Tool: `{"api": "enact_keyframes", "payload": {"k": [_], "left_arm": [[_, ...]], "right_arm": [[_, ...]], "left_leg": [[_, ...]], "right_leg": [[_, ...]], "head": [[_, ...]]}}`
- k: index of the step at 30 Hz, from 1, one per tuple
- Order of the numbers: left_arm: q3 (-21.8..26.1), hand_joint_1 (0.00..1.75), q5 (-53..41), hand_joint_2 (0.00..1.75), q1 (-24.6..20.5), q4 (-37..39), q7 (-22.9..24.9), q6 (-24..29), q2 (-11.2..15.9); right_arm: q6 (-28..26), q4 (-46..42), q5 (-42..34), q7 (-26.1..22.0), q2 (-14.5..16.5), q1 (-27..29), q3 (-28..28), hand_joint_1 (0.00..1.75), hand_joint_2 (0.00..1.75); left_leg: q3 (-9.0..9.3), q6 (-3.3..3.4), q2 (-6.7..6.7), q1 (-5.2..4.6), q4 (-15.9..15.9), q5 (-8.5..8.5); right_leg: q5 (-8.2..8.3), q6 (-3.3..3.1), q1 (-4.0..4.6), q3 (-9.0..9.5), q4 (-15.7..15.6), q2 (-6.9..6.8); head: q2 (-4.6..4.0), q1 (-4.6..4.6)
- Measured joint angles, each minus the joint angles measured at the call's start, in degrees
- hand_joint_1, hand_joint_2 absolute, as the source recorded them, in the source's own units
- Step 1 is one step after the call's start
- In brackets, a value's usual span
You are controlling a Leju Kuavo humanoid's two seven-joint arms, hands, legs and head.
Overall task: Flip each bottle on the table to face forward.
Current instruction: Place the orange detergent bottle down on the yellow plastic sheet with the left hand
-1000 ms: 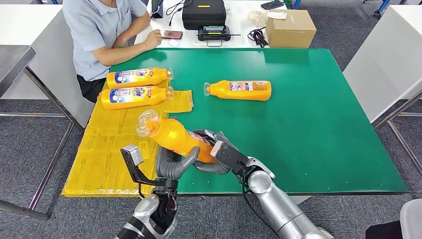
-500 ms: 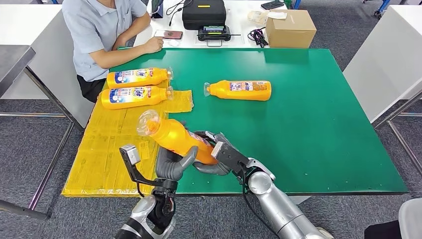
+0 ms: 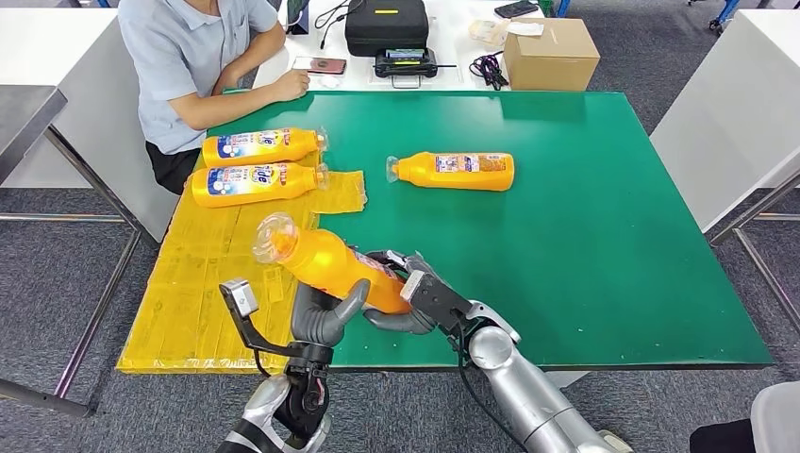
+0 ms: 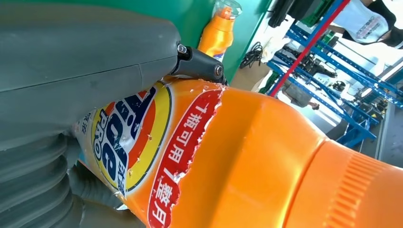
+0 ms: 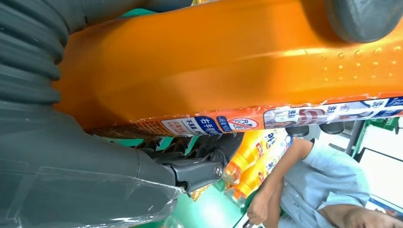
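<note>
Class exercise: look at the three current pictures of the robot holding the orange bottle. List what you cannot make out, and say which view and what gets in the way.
- Held bottle: its base, in the head view, covered by the right hand and left hand.
- Its cap, cut off by the left wrist view's edge.
- Lone bottle: label print too small to read, head view.
- Person: cut off by the top edge, head view.

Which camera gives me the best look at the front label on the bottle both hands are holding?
The left wrist view: the held bottle's front label sits close up, logo readable, edge torn. The head view shows the whole bottle but no front label. The right wrist view shows its bare side and a fine-print strip.
</note>
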Motion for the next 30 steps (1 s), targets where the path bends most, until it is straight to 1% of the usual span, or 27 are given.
{"api": "enact_keyframes", "payload": {"k": [1,4,9,13,16,22,24,26,27,29,30], "left_arm": [[0.1,1.75,-0.1,1.75,0.1,-0.3,0.0,0.1,0.0],[0.2,1.75,-1.9,1.75,0.3,-0.9,-0.8,1.8,0.2],[0.1,1.75,-9.6,1.75,0.2,-1.8,-3.6,8.3,0.5],[-0.2,1.75,-15.9,1.75,0.0,-1.9,-4.3,13.2,1.2],[-0.3,1.75,-18.6,1.75,-0.4,-1.8,-4.5,14.8,1.5],[-0.9,1.75,-20.1,1.75,-0.8,-1.6,-4.5,15.7,1.9],[-1.3,1.75,-22.7,1.75,-1.0,-1.3,-4.4,17.4,2.0],[-1.9,1.75,-28.7,1.75,-1.5,-0.8,-4.3,21.0,2.4],[-2.2,1.75,-33.3,1.75,-1.9,-0.5,-4.1,23.6,2.6],[-2.7,1.75,-46.7,1.75,-2.9,0.4,-2.1,28.6,3.3],[-2.6,1.75,-54.7,1.75,-3.4,1.0,-0.2,30.3,3.7]], "right_arm": [[-0.1,0.1,0.1,-0.1,0.1,0.0,0.0,0.01,1.75],[-1.2,0.4,0.7,-0.3,0.4,0.2,-0.3,0.00,1.75],[-5.0,0.8,2.1,-0.2,0.5,2.2,-2.0,0.00,1.75],[-6.8,0.8,2.7,-0.4,0.5,4.6,-3.8,0.00,1.75],[-7.5,0.8,3.3,-0.5,0.4,5.9,-5.1,0.00,1.75],[-7.8,0.8,3.7,-0.6,0.4,7.0,-6.4,0.00,1.75],[-8.1,0.8,4.0,-0.6,0.4,7.3,-6.8,0.00,1.75],[-8.6,0.6,4.6,-0.8,0.4,7.7,-7.3,0.00,1.75],[-8.9,0.5,4.9,-0.9,0.4,8.0,-7.5,0.00,1.75],[-9.0,0.3,5.7,-1.4,0.4,8.4,-8.0,0.00,1.75],[-8.9,0.2,6.2,-1.6,0.4,8.6,-8.3,0.00,1.75]], "left_leg": [[0.00,0.00,0.00,0.00,0.0,0.00],[0.00,0.00,-0.01,0.00,0.0,0.00],[-0.03,0.00,-0.01,0.00,0.0,0.00],[-0.06,0.00,-0.01,-0.01,0.0,0.00],[-0.08,0.00,0.00,0.00,0.0,0.00],[-0.08,0.00,0.01,0.00,0.0,0.00],[-0.08,0.00,0.01,0.00,0.0,0.00],[-0.08,0.00,0.00,0.00,0.0,0.00],[-0.08,0.00,0.00,0.00,0.0,0.00],[-0.09,0.00,0.00,0.00,0.0,0.00],[-0.09,0.00,0.01,0.00,0.0,0.00]], "right_leg": [[0.00,0.00,0.00,-0.01,0.0,0.00],[0.00,0.00,0.00,-0.02,0.0,0.00],[0.00,0.00,0.00,-0.02,0.0,0.00],[0.00,0.00,0.00,-0.06,0.0,-0.01],[0.00,0.00,0.00,-0.08,0.0,0.00],[0.00,0.00,0.00,-0.09,0.0,0.00],[0.00,0.00,0.00,-0.09,0.0,0.00],[0.00,0.00,0.00,-0.09,0.0,0.00],[0.00,0.00,0.00,-0.09,0.0,0.00],[0.00,0.00,0.00,-0.09,0.0,0.00],[0.00,0.00,0.00,-0.09,0.0,0.00]], "head": [[0.00,-0.01],[0.00,-0.01],[0.00,0.02],[0.00,0.01],[0.00,0.00],[0.00,0.00],[0.00,0.00],[0.00,0.00],[0.00,0.00],[0.00,0.00],[0.00,0.01]]}}
